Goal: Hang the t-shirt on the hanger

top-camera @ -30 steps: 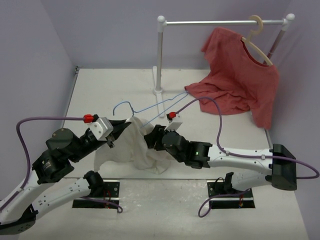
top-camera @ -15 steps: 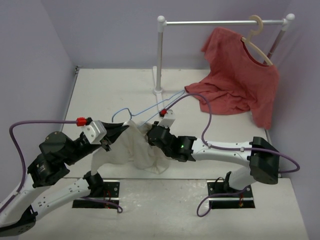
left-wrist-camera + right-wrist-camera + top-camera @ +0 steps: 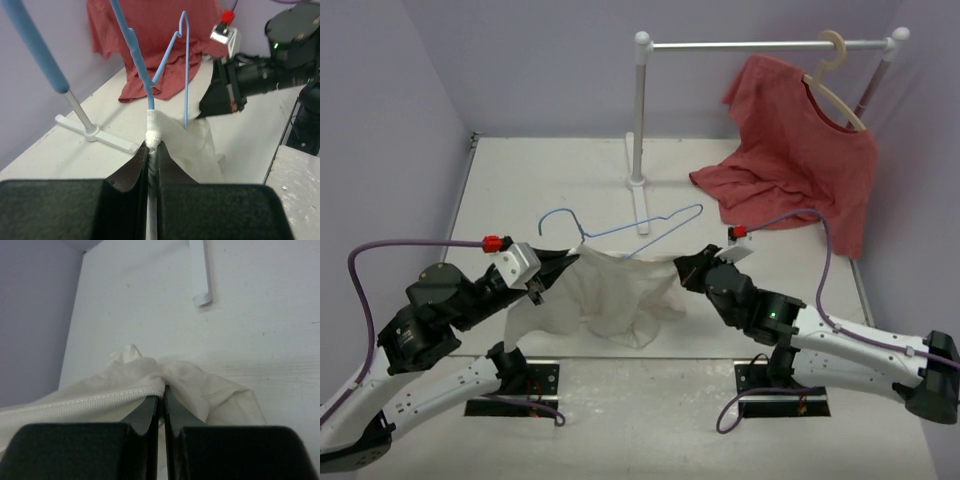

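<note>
Wrinkled cream t-shirt (image 3: 615, 295) is sagging, stretched wide: left gripper (image 3: 565, 262) clamping its 9 o'clock edge (wire too), right gripper (image 3: 682, 270) pinching the 3 o'clock hem. The hanger (image 3: 620, 225) is jutting out at 12 o'clock.

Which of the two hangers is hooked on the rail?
The thick beige hanger carrying the red t-shirt; it hooks over the white rail. The thin light-blue wire hanger sits low by the cream t-shirt.

Table (image 3: 520, 180) open far left; rack post (image 3: 640, 110), red shirt (image 3: 800, 150) block right.
</note>
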`<state>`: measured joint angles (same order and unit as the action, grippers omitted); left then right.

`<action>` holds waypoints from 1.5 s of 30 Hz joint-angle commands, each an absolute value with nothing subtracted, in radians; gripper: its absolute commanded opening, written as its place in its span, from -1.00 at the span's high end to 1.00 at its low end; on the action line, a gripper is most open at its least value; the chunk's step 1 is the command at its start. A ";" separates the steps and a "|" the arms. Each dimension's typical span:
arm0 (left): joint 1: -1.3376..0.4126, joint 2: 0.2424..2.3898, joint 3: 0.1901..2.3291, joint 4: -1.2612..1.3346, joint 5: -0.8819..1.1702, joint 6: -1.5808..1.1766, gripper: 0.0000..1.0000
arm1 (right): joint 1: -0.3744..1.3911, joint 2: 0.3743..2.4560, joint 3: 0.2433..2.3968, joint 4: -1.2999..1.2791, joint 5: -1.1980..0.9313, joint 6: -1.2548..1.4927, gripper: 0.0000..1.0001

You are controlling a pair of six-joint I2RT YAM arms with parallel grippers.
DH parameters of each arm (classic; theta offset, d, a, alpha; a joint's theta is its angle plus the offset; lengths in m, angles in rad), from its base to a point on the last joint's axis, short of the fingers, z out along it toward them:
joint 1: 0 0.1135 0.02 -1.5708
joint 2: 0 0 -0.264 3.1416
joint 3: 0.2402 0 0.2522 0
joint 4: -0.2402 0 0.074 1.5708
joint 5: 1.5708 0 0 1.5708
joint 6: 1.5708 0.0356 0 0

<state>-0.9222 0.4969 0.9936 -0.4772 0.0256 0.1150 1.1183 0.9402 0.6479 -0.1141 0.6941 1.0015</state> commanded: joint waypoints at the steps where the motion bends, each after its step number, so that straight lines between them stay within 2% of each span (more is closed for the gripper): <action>1: -0.919 0.489 0.981 -0.426 0.074 0.138 1.00 | 1.032 0.713 0.565 -0.150 0.710 0.890 1.00; 6: -0.920 0.504 0.945 -0.424 0.178 0.173 1.00 | 0.856 0.575 0.624 -0.185 0.485 0.726 1.00; 12: -0.919 0.525 0.918 -0.422 0.190 0.202 1.00 | 0.636 0.680 0.884 -0.382 0.142 0.579 1.00; 14: -0.920 0.527 0.904 -0.427 0.126 0.208 1.00 | 0.609 0.685 0.933 -0.437 0.108 0.575 1.00; 22: -0.919 0.600 0.889 -0.398 -0.102 0.218 1.00 | 0.601 0.673 1.046 -0.606 0.144 0.564 1.00; 28: -0.919 0.648 0.938 -0.406 -0.065 0.257 1.00 | 0.600 0.690 1.097 -0.635 0.123 0.536 1.00; 36: -0.920 0.680 0.881 -0.412 -0.181 0.283 1.00 | 0.584 0.768 1.299 -0.776 0.171 0.488 1.00; 42: -0.920 0.749 0.897 -0.403 -0.242 0.294 1.00 | 0.581 0.861 1.410 -0.845 0.094 0.473 1.00; 45: -0.922 0.793 0.920 -0.378 -0.279 0.290 1.00 | 0.583 0.925 1.395 -0.862 0.040 0.482 1.00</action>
<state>-0.9253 0.7505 0.8871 -0.3912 -0.1610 0.2550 0.5942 0.8656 1.3703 -0.8356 0.0754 0.5030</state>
